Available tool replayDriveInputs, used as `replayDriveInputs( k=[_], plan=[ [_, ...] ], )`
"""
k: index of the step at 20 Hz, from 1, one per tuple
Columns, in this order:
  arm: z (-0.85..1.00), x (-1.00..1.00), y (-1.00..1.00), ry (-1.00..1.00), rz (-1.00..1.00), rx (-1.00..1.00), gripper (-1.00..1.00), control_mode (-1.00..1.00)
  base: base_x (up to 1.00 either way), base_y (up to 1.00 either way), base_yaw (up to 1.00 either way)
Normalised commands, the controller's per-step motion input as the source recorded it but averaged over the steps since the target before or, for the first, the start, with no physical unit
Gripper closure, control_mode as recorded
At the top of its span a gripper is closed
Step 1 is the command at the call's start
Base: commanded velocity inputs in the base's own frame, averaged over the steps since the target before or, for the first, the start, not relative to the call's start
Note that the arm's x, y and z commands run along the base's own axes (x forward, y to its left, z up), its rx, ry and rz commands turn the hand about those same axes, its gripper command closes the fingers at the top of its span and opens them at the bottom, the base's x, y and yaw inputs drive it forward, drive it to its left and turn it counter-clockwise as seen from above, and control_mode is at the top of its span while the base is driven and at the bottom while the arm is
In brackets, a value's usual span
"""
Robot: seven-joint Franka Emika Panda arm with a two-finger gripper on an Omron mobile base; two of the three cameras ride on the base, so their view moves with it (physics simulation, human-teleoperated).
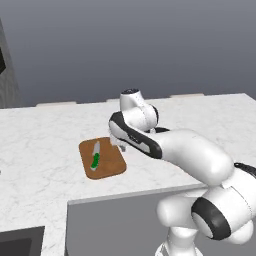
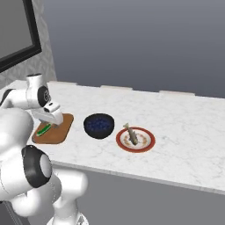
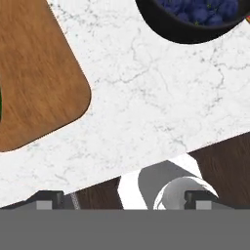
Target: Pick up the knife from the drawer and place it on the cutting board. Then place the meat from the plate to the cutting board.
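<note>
Hand view shows the two small dark tips of the pincer (image 3: 122, 197) low down and far apart, with nothing between them, so the pincer is open and empty. It hangs over the white stone counter (image 3: 161, 97) with thin grey veins, close to the counter's front edge. Off to one side is the flat brown wooden cutting board (image 3: 39, 78) with rounded corners and a smooth grain. At the top sits the round dark blue-black bowl (image 3: 195, 19), and it holds small round blue berries (image 3: 200, 7). From the right base view, the pincer (image 2: 53, 117) is just above the near end of the cutting board (image 2: 59, 132). The small knife with a bright green handle and pale silver blade (image 2: 44, 130) lies flat on the board, right beside and below the pincer, and not held. The bowl (image 2: 99, 125) stands on the counter (image 2: 184, 132) just beside the board. Next to the bowl is the small round plate with a white middle and reddish-orange rim (image 2: 147, 144). The small long grey-tan fish-shaped meat (image 2: 131, 133) lies on this plate, well apart from the pincer, with the bowl between them. From the left base view, the knife (image 1: 95, 156) lies along the board (image 1: 110, 167), and the light-grey flat drawer front (image 1: 115, 225) is under the counter edge.
</note>
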Motion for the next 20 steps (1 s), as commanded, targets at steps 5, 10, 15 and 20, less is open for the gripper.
replayDriveInputs(
  k=[5, 10, 15, 20],
  plan=[
    [0.75, -0.27, -1.00, -0.04, 0.00, 0.00, -1.00, -1.00, 0.00, 0.00, 0.00],
    [0.36, 0.08, -1.00, 0.12, -0.05, 0.00, -1.00, -1.00, 0.00, 0.00, 0.00],
    [0.00, 0.08, -1.00, 0.19, 0.00, -0.02, -1.00, -1.00, 0.00, 0.00, 0.00],
    [0.00, 0.30, -1.00, 0.11, 0.00, 0.00, -1.00, -1.00, 0.00, 0.00, 0.00]
  ],
)
